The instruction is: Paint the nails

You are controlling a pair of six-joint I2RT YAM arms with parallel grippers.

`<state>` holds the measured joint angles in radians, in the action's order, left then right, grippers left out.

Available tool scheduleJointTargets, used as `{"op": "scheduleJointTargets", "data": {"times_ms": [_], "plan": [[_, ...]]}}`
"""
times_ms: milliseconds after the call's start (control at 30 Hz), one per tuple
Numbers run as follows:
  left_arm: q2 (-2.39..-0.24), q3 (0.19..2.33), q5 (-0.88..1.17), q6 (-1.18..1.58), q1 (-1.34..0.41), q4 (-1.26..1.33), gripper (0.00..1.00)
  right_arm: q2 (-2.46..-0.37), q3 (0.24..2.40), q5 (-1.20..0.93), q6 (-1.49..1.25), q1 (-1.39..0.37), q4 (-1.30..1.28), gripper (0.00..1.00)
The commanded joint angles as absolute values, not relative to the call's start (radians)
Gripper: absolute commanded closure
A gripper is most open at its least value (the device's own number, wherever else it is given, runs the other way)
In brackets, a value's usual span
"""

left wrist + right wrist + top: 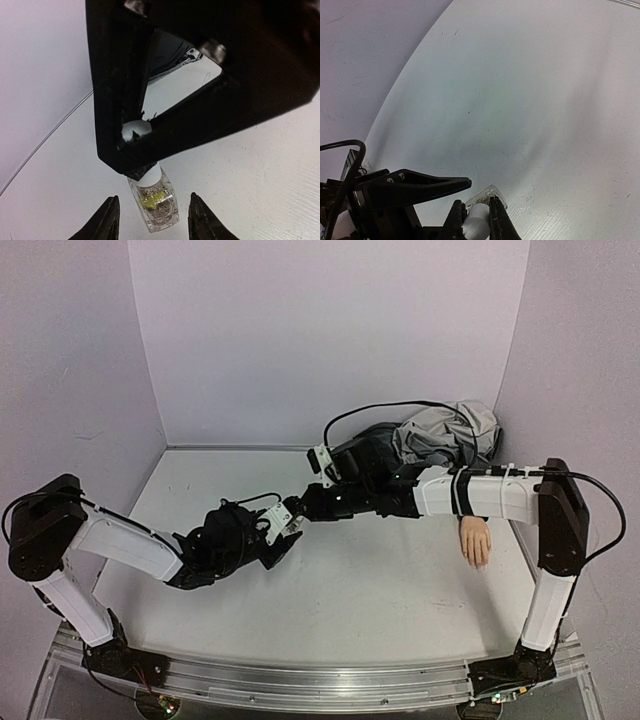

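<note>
1. Top external view: the mannequin hand (pixel 475 538) lies at the right of the table (pixel 380 610), its fingers pointing toward the bottom of the frame. Its nails (pixel 478 562) are too small to make out.
2. A grey jacket (pixel 445 432) is heaped behind it, at the upper right.
3. The left arm (pixel 130 545) and right arm (pixel 480 492) reach in and meet at the centre of the frame, well apart from the mannequin hand.
4. In the right wrist view, the right hand (pixel 476 212) is clamped on a white cap (pixel 479 225) at the bottom edge. A clear corner of the bottle (pixel 489 194) shows just beyond it.
5. In the left wrist view, the left hand (pixel 153 197) is open. Its two fingers stand either side of the bottle, with a gap showing on each side.
6. The bottle is held above the table, slightly tilted, with glittery and yellow contents.
</note>
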<state>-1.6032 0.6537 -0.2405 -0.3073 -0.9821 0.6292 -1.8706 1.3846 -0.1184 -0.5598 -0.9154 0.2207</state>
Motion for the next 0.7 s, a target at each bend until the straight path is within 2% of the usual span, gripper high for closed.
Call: {"op": "scheduleJointTargets", "data": {"times_ms": [0,133,367,667], "plan": [[-1.61,0.709,-0.285,-0.325,-0.986,0.691,0.53,-1.84,1.429,-0.107,-0.573,-0.926,0.264,1.0],[-1.616,0.718,-0.294,-0.322,-0.99,0.691,0.54,-1.842,1.431,-0.107,-0.575,-0.928,0.264,1.0],[-1.624,0.727,-0.308,-0.328,-0.991,0.69,0.6,-1.835,1.433,-0.102,-0.575,-0.935,0.264,1.0],[-1.639,0.729,-0.324,-0.333,-0.995,0.689,0.55,-1.832,1.439,-0.1,-0.576,-0.943,0.264,1.0]]}}
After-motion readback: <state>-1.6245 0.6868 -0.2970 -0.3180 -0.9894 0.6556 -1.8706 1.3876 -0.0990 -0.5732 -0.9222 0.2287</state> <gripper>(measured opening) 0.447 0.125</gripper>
